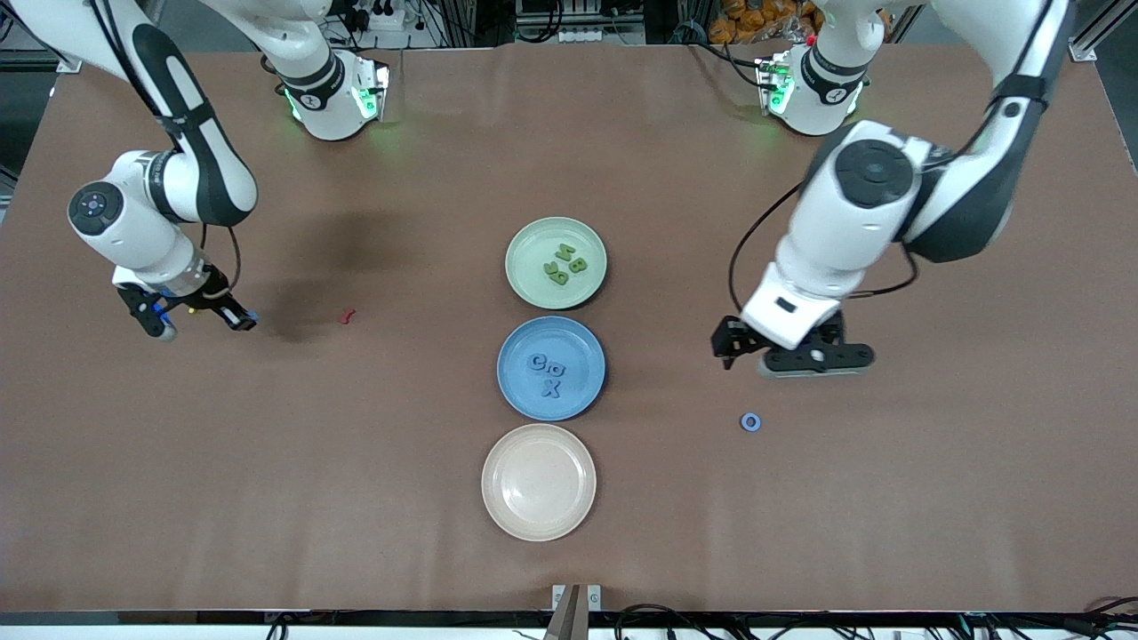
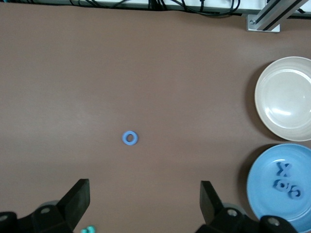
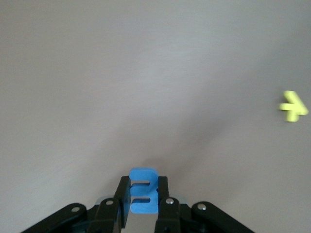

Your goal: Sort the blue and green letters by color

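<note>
The left end effector [image 1: 794,357] is hanging over the worktop [image 1: 933,498], with a ring-shaped letter [image 1: 750,421] lying near it. Three plates [image 1: 508,366] are sitting in a row between both end effectors, two of them carrying letters [image 1: 551,377]. The right end effector [image 3: 143,204] is pinching an E-shaped letter [image 3: 143,177].

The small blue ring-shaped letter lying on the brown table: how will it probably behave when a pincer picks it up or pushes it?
The small blue ring-shaped letter looks chunky, so probably stiff and light. It lies flat, so a push would likely slide it, not roll it. Its round edge may slip between the fingers.
</note>
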